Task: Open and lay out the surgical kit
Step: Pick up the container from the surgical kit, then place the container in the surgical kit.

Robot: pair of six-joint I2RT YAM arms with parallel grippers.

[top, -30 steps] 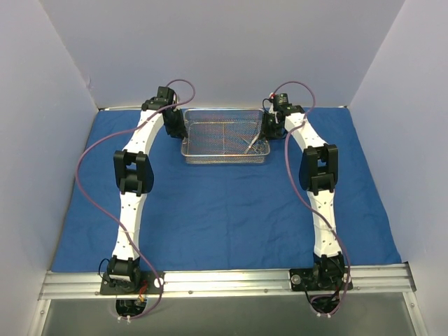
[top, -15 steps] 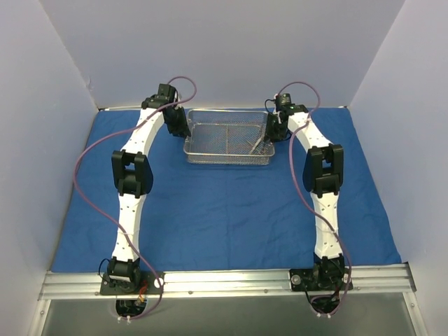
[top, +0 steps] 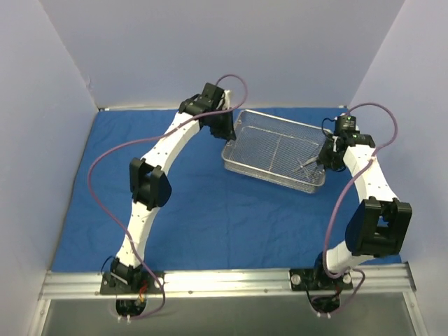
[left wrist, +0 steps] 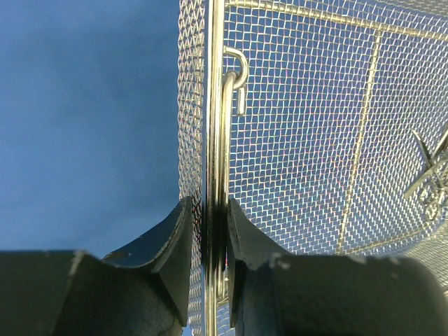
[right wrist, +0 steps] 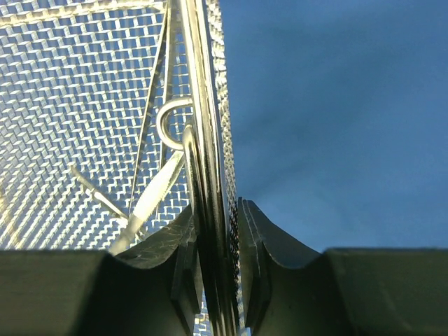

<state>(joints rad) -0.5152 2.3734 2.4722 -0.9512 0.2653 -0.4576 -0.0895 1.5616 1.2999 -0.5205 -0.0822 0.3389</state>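
My left gripper clamps one end wall of the tray; my right gripper clamps the opposite wall. The instruments lie inside, near it

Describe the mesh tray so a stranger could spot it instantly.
Start from the blue cloth covering the table. In its far half, right of centre, is the silver wire-mesh tray, skewed, its short ends clamped by the left pincer and the right pincer. It is the only metal basket there, with thin instruments lying at its right end.
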